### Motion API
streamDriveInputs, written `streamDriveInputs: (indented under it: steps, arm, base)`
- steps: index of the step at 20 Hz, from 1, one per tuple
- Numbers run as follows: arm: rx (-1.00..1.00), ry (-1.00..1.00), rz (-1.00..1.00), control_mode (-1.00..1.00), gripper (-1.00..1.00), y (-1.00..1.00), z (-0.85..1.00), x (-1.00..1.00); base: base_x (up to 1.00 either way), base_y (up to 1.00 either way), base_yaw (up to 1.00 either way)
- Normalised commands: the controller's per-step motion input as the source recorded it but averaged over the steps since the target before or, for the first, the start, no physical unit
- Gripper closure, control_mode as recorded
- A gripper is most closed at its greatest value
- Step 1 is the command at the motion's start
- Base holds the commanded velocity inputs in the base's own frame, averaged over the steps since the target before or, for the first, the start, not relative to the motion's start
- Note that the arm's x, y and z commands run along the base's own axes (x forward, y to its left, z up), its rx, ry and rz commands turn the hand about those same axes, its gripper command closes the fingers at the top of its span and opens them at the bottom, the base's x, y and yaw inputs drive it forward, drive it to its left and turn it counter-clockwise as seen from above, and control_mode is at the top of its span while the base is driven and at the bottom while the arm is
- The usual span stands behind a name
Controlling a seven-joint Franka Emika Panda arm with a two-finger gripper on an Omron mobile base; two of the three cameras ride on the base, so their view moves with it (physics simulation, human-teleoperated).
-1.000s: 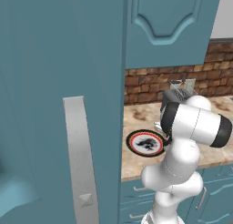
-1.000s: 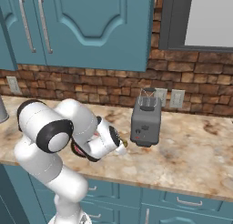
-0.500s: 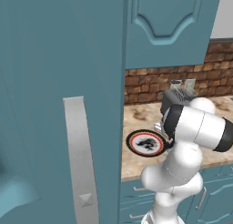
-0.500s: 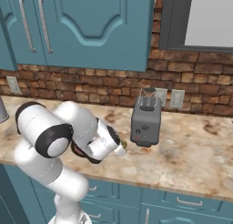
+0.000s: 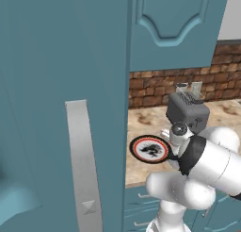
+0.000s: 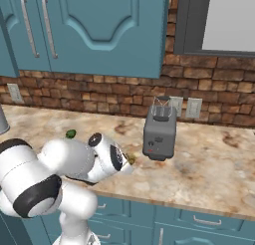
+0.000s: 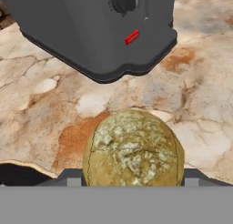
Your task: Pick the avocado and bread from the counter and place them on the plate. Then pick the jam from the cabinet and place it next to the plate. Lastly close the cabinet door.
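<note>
Hand view, bread (image 7: 133, 148) between tool tips, toaster (image 7: 98, 27) near ahead

You're looking at a home kitchen: teal cabinet (image 6: 114, 30) doors above a marbled counter (image 6: 209, 164), brick backsplash (image 6: 99, 97) behind it, grey toaster (image 6: 160, 134) on top.

light: even and bright, no clear source to be made out
shadows: none is cast under the toaster (image 7: 100, 32)
sharpness: slightly soft and pixelated everywhere
glare: none
</note>
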Motion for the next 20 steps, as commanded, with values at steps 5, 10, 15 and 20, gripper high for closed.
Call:
streamDriveInputs:
  steps: [5,10,15,20]
  arm:
    - [0.04,0.08,0.00,-1.00,1.00,0.00,1.00,0.00]
    - [0.03,0.14,0.00,-1.00,1.00,0.23,0.70,-0.09]
    - [0.00,0.14,0.00,-1.00,1.00,0.60,0.31,-0.08]
    - [0.01,0.08,0.01,-1.00,1.00,0.57,0.01,-0.04]
  base:
    - [0.00,0.00,0.00]
    - [0.00,0.00,0.00]
    - [0.00,0.00,0.00]
    - [0.00,0.00,0.00]
